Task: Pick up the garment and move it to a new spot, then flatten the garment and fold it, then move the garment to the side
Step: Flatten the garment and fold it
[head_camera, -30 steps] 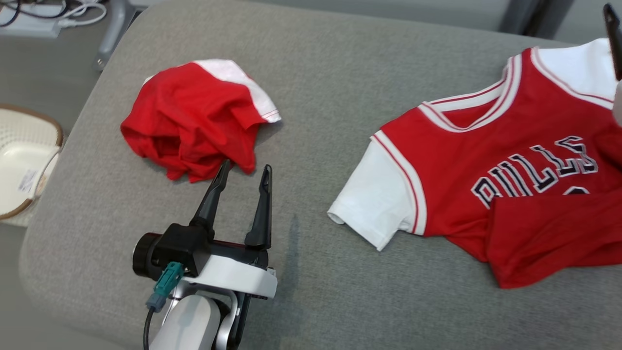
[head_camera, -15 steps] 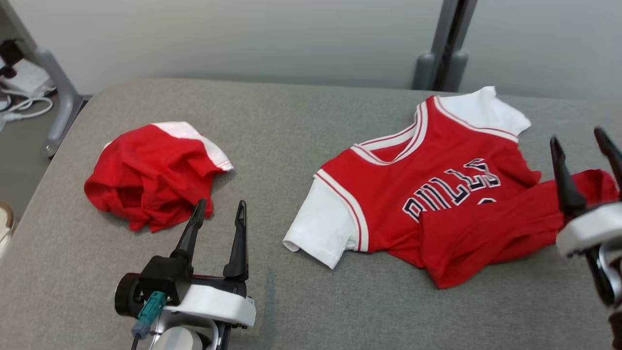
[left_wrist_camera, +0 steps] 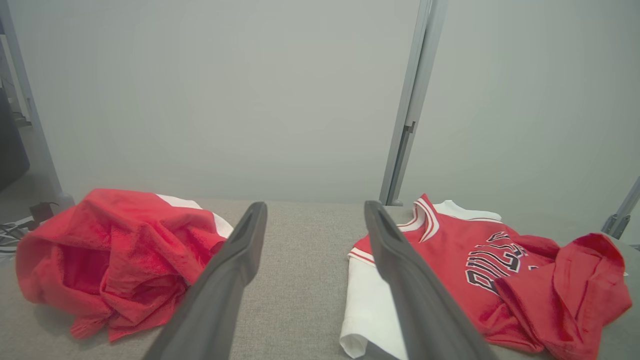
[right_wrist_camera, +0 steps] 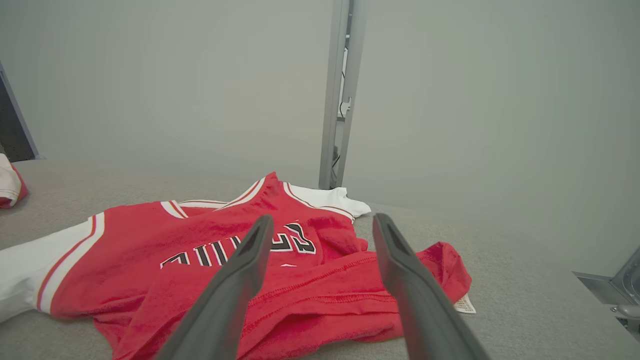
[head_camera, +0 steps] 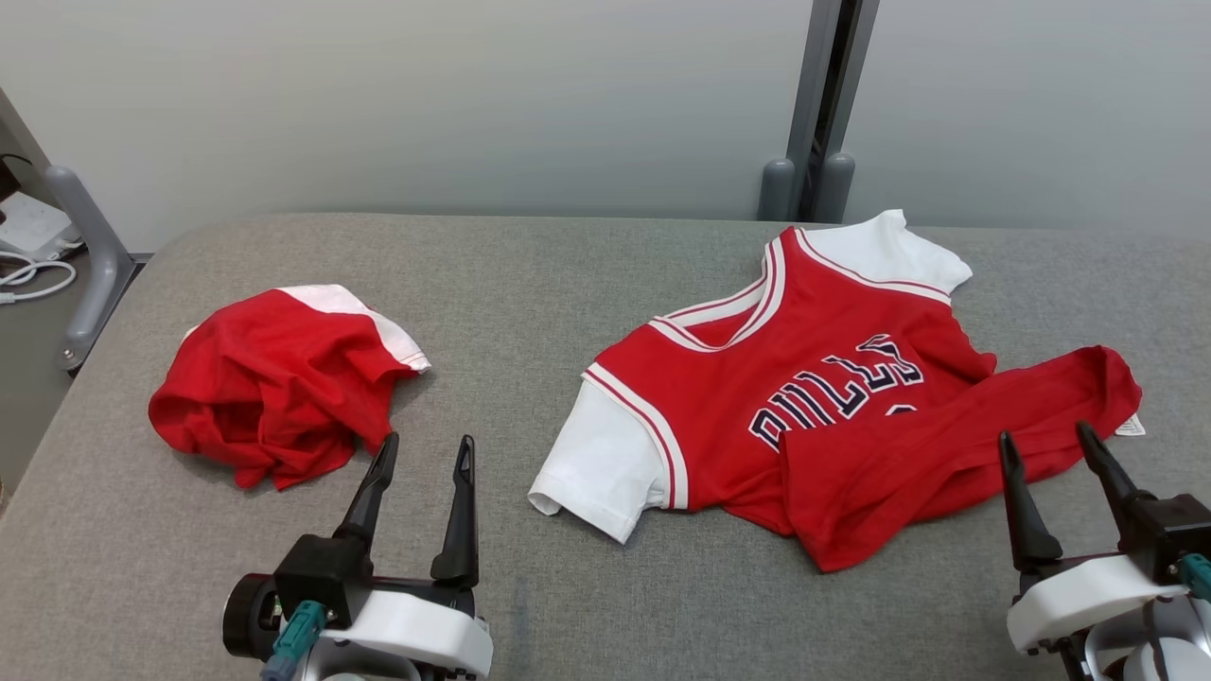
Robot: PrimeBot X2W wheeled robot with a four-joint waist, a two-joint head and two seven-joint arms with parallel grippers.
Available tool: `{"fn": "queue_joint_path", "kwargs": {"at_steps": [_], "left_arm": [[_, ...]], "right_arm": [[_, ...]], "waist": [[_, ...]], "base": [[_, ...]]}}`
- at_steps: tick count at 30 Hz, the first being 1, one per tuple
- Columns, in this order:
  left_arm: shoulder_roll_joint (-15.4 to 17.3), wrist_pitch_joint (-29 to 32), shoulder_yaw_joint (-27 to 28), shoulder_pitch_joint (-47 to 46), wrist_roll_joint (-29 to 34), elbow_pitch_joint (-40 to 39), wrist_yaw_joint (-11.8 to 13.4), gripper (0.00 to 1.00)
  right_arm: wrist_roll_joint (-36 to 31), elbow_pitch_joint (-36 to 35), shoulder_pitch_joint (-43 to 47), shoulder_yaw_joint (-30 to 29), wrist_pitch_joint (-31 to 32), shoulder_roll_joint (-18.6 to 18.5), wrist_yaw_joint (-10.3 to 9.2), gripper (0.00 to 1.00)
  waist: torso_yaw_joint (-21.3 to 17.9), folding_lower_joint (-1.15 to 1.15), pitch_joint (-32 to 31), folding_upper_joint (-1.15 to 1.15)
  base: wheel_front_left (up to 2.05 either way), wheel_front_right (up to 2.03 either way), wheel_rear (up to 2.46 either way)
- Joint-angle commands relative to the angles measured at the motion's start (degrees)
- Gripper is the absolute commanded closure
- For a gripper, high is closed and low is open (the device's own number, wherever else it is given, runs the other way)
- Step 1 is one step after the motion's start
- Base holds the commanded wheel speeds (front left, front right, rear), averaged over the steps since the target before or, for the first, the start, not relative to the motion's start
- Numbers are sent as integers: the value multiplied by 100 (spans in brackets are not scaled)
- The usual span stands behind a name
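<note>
At the left a crumpled red garment [head_camera: 274, 388] with a white panel lay on the grey bench [head_camera: 530, 284], and the left gripper [head_camera: 428, 439] hung just beside its near edge, fingers spread and empty. Right of centre the jersey [head_camera: 804, 397] lay face up, its dark, white-edged lettering reading "BULLS", the red hem flipped up over its lower part; a small white label [head_camera: 1131, 426] at the hem was too small to read. The right gripper [head_camera: 1044, 432] stood near that hem, fingers released. Since a second earlier the camera had tilted up, bringing the wall and the right gripper fully into view; both garments lay unchanged.
</note>
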Motion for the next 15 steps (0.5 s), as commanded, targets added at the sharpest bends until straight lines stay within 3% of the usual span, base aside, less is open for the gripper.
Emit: {"fn": "queue_joint_path", "kwargs": {"at_steps": [1,10,15], "left_arm": [[23,-1,3,56,50,10,-11,0],[24,-1,10,54,66,41,-17,0],[23,-1,-2,29,58,38,-25,0]], "right_arm": [[-27,7,44,-17,-3,-4,-2,0],[-45,29,96,67,-2,106,-2,0],[192,300,126,926,-3,-61,-2,0]], "waist": [[4,0,-6,0],[27,0,-41,0],[59,0,-39,0]], "base": [[0,0,0],[0,0,0],[0,0,0]]}}
